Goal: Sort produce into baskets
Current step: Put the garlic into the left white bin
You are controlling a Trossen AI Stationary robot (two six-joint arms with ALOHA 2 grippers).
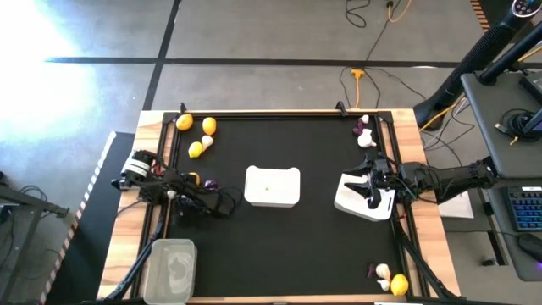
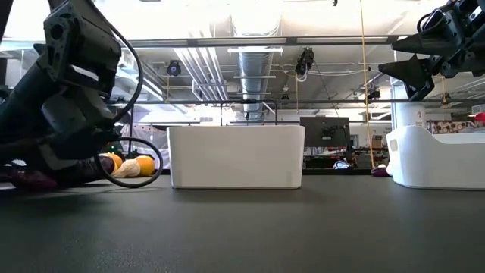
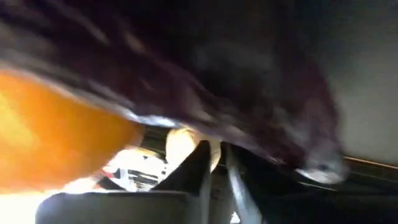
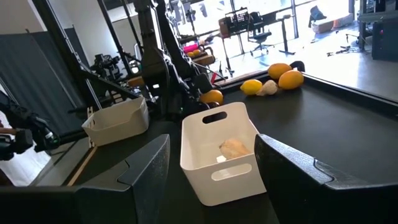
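Observation:
My left gripper (image 1: 196, 180) is low over the mat at the table's left. It is right at a dark purple vegetable (image 1: 209, 182), which fills the left wrist view (image 3: 249, 81). A lemon (image 1: 193, 178) lies close beside them (image 3: 50, 137). In the low view the vegetable (image 2: 30, 180) rests on the mat under the gripper. My right gripper (image 1: 366, 182) hangs open and level above the right white basket (image 1: 360, 203), holding nothing. The middle white basket (image 4: 217, 155) holds one pale garlic bulb (image 4: 233, 148). The clear tub (image 1: 169, 269) stands at the near left corner.
Lemons (image 1: 209, 126) and a garlic bulb (image 1: 207, 141) lie at the far left. Garlic (image 1: 366, 140) and a purple piece (image 1: 366, 131) lie at the far right. Near the right front corner are garlic (image 1: 383, 271) and a lemon (image 1: 399, 285). Cables trail beside the left arm.

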